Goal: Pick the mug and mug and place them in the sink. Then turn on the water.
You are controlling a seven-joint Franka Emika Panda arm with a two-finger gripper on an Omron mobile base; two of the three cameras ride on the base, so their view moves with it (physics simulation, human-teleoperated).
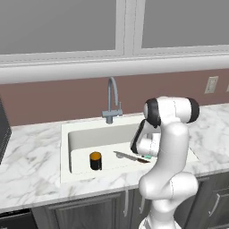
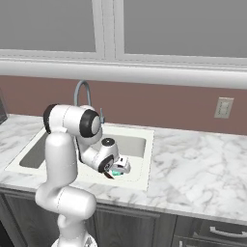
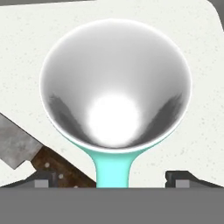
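My hand (image 3: 112,178) hangs low in the sink (image 1: 80,134), fingers spread wide astride the teal mug (image 3: 116,87); a knife (image 1: 129,156) and black mug (image 1: 95,160) lie inside.

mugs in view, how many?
2. Black mug stands upright on the sink floor, left part. Teal mug sits in the sink's right part under the gripper, beside a knife.
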